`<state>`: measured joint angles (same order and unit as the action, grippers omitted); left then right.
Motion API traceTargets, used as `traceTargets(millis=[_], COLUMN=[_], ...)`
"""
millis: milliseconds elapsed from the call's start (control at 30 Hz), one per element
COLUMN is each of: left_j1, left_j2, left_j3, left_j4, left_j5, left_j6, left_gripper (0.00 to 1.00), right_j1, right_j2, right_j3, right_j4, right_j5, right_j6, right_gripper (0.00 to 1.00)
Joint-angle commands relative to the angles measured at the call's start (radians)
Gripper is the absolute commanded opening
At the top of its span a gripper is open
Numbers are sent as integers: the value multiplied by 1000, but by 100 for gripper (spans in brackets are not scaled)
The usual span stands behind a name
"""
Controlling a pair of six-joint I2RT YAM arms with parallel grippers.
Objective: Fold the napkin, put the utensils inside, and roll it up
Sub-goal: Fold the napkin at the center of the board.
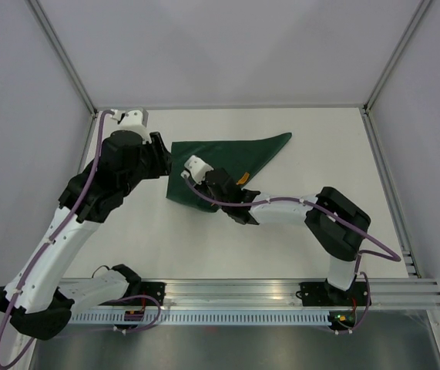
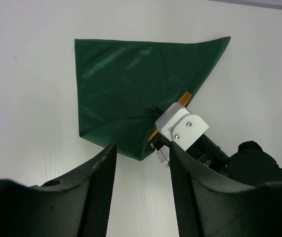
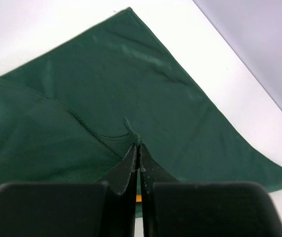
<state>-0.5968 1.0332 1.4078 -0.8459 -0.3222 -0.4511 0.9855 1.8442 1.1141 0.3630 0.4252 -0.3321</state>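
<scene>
The dark green napkin [image 1: 231, 156] lies on the white table, folded over into a rough triangle; it also lies in the middle of the left wrist view [image 2: 123, 81] and fills most of the right wrist view [image 3: 145, 74]. My right gripper [image 1: 192, 180] [image 3: 139, 146] is shut on a small pinch of the napkin's hemmed upper layer, and the cloth puckers at the fingertips. My left gripper [image 1: 161, 163] [image 2: 141, 148] hangs open at the napkin's left side, holding nothing. Thin orange strips [image 2: 185, 97] peek out at the napkin's edge beside the right gripper; I cannot tell whether they are the utensils.
Grey walls with metal posts [image 1: 65, 58] enclose the table on the left, back and right. An aluminium rail [image 1: 281, 293] carrying both arm bases runs along the near edge. The right arm's elbow [image 1: 339, 220] rests low, to the right of the napkin.
</scene>
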Motion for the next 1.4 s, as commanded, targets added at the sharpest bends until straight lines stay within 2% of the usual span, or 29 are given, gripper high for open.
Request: traceTargets(millis=[0,833,1367], left_j1=[-3,-3,-3], left_j2=[31,223,324], left_j3=[20,-96,-314], left_j4=[65,232,419], left_j5=[46,187,302], left_j6=[45,-11,-126], left_gripper=[52,52,50], right_j1=[-30,-179,-232], right_j2=[-51,-63,-22], right_j3=[-22,-140,-157], right_j4=[-10,96,151], right_j5=[30,12,-60], right_j6=[24,-35,-47], right_gripper=[5,4,4])
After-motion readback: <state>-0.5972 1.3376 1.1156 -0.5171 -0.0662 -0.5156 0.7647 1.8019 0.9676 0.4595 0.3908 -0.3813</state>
